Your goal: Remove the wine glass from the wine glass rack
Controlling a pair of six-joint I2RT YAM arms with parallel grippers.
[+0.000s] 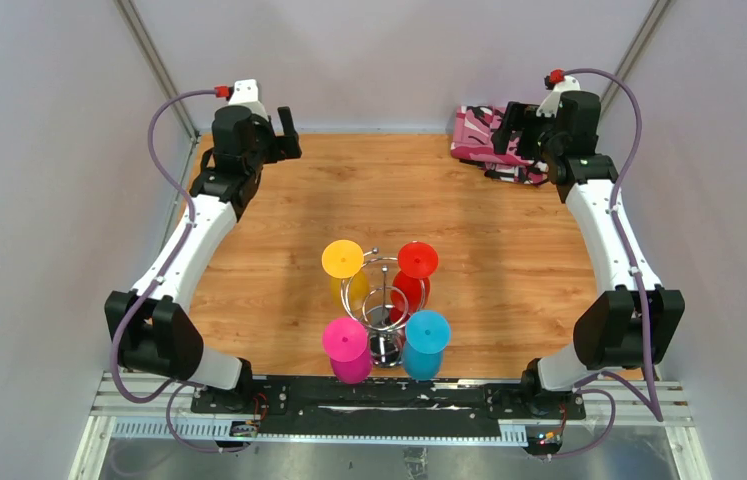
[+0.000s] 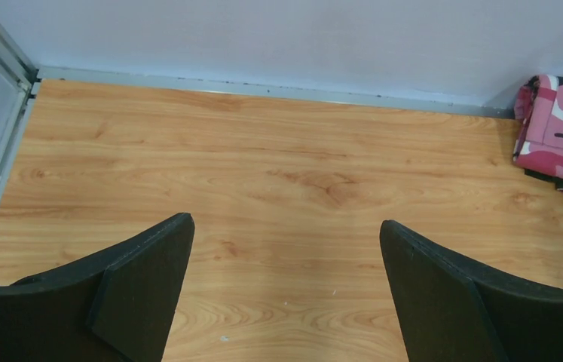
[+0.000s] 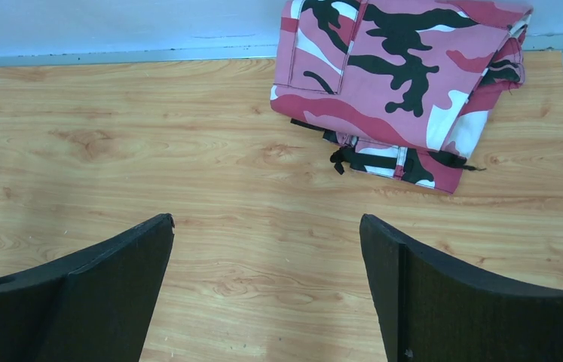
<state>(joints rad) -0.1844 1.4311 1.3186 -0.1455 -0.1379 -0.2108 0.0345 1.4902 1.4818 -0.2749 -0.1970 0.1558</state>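
My overhead camera looks down from above the near edge across the whole pale wooden tabletop (image 1: 509, 250). Each wrist camera sits low and close, facing the far grey wall (image 2: 263, 38) past its black fingers (image 2: 142, 286). All three catch the folded pink camouflage cloth (image 3: 406, 83), seemingly the same one.

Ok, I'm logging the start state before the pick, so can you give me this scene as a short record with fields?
rack: wine glass rack, upright, near edge of table, middle
on rack: yellow glass, red glass, pink glass, blue glass, all hanging foot up
left gripper: open, empty, far left corner
right gripper: open, empty, far right, beside camouflage cloth
progress: no glass taken off yet
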